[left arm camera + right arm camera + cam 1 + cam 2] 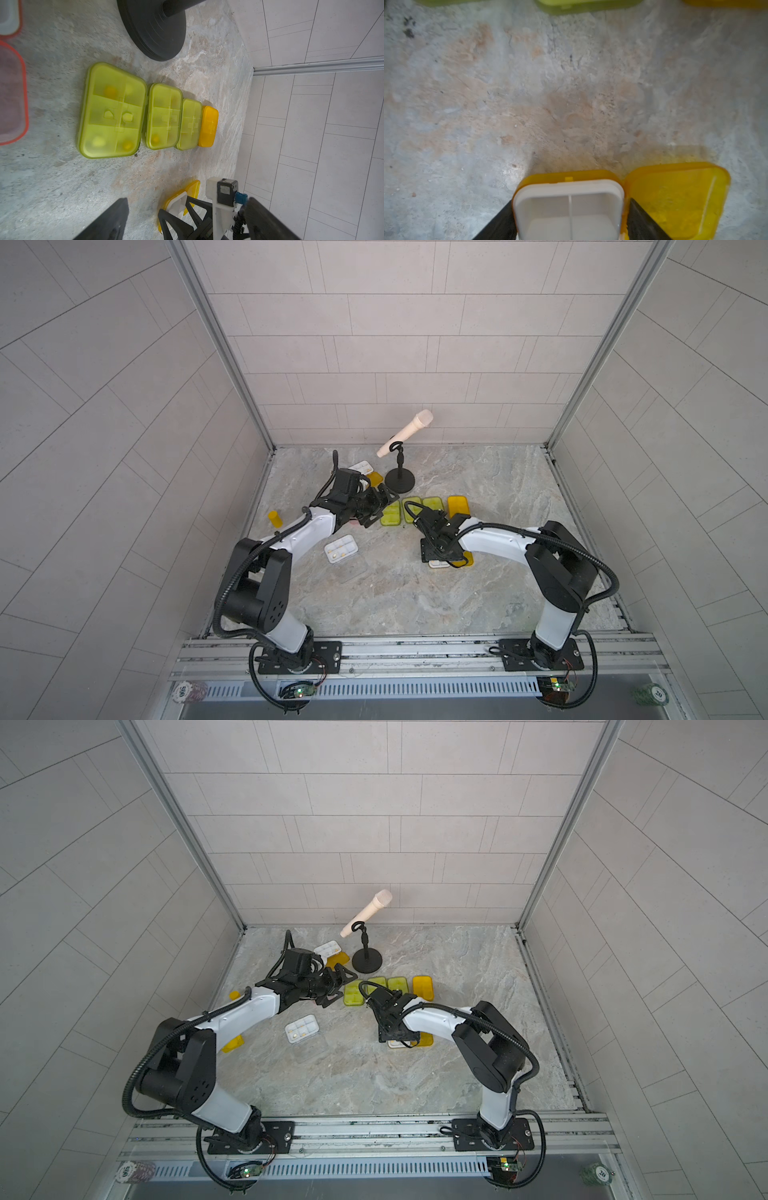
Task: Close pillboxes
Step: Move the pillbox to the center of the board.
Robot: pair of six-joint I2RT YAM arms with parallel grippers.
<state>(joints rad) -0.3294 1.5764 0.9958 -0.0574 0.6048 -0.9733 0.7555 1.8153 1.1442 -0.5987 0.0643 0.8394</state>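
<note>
The right gripper stands over the open orange-yellow pillbox, which lies on the table in front of the row of 4 closed pillboxes. Its 2 fingers lie against the 2 long sides of the white tray, so it seems to clamp the tray; how firm the hold is, I cannot tell. The lid lies flat and open beside the tray, and 1 finger sits in the gap at the hinge. To do this step well, I think the tray should be kept pressed on the table and not lifted. The lid should be turned over from its far edge and pushed down until it snaps. The finger at the hinge may block the lid, so it should probably move away first. The right arm has its elbow high, and the wrist bends steeply down. The left gripper hangs above the table near the lime green boxes, jaws wide apart and empty, on a long, stretched arm.
</note>
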